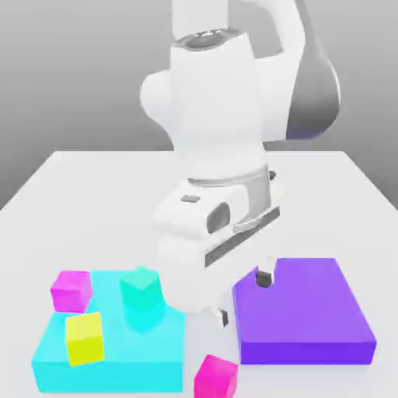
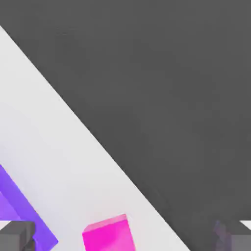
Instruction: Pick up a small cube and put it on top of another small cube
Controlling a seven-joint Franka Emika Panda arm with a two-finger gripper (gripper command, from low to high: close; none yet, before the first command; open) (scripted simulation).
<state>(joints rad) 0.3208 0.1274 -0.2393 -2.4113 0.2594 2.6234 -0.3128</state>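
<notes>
- Where the outside camera looked on, the arm stood over the front of the white tabletop [image 1: 93, 186], its pincer [image 1: 245, 297] hanging low in the gap between the cyan slab [image 1: 54, 361] and the purple slab [image 1: 311, 311]. Both fingertips showed, spread apart with nothing between them, so the pincer was released and empty.
- A small pink cube [image 1: 215, 377] lay on the tabletop near the front edge, in front of the pincer and just off the cyan slab's corner. A second pink cube [image 1: 71, 290] sat on the cyan slab's far corner, with a yellow cube [image 1: 84, 338] and a teal cube [image 1: 141, 289] also on that slab.
- Where the hand camera looked down, the same pink cube [image 2: 109, 234] sat between the two dark fingertips [image 2: 17, 235], off toward one of them rather than centred. The purple slab [image 2: 19, 211] edged in beside that finger.
- The risk, as I judged it: the cube lay close to the tabletop's edge, so an off-centre descent could land a finger on it or nudge it over. A finger might also catch the purple slab's rim.
</notes>
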